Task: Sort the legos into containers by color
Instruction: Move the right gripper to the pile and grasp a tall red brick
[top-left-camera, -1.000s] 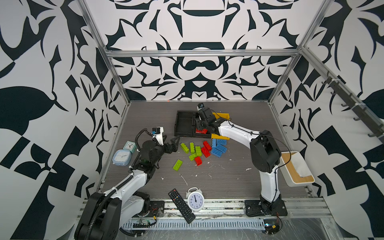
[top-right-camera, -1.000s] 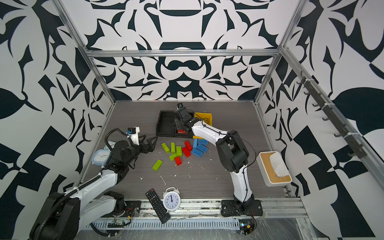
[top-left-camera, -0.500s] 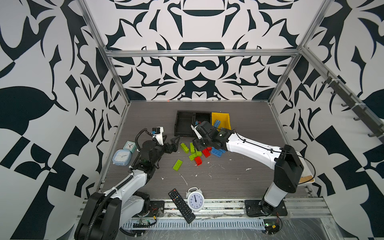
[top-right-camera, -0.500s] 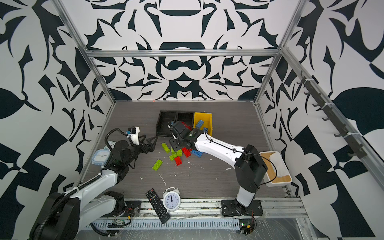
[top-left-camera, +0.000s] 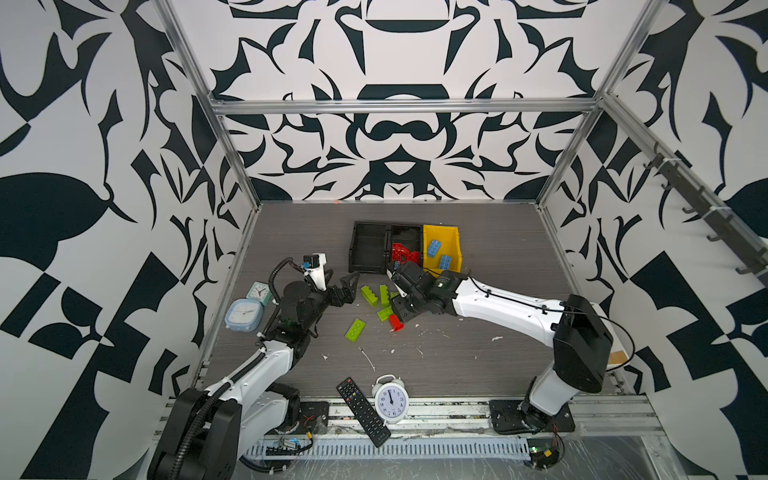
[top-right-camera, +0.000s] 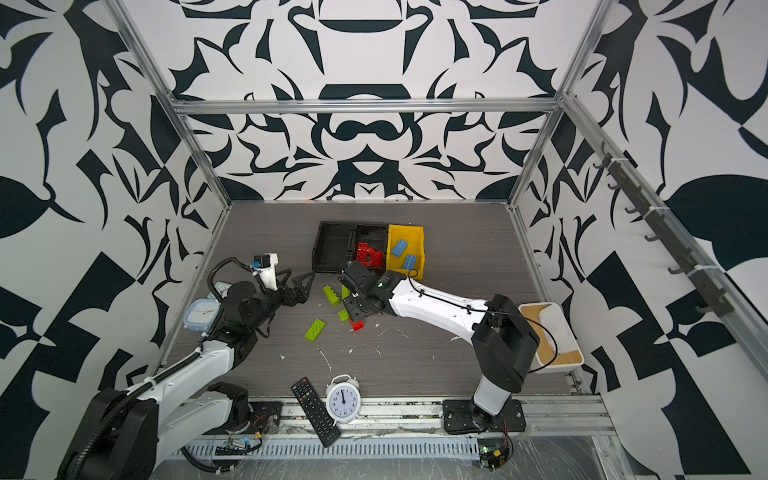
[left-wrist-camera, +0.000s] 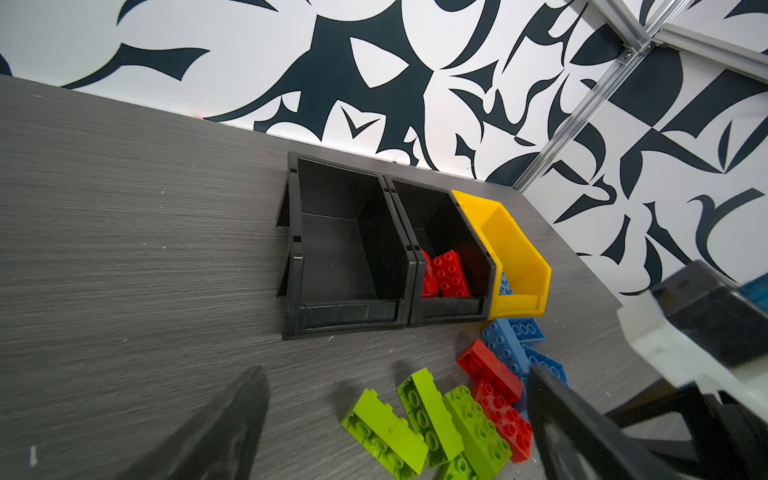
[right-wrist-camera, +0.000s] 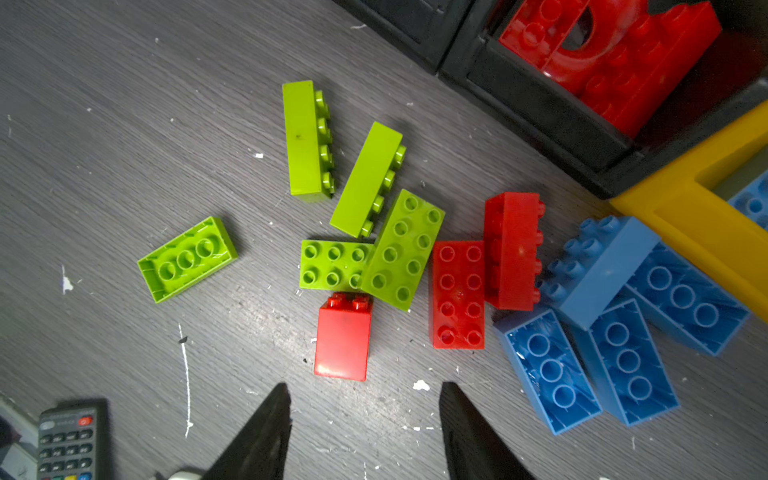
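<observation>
Three bins stand side by side on the surface. The empty black bin (left-wrist-camera: 345, 249) is at one end. The middle black bin (left-wrist-camera: 440, 216) holds red bricks and a red arch (right-wrist-camera: 598, 54). The yellow bin (left-wrist-camera: 515, 249) holds two blue bricks (top-left-camera: 434, 248). Loose legos lie just in front. Four lime green bricks (right-wrist-camera: 401, 249) cluster together, and a fifth green brick (right-wrist-camera: 187, 259) lies upside down nearby. Beside the cluster are three loose red bricks (right-wrist-camera: 457, 295) and four loose blue bricks (right-wrist-camera: 602, 270).

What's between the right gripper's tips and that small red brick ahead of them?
Nothing but bare table, seen in the right wrist view. The right gripper is open and empty; the small red brick lies just beyond its tips.
</observation>
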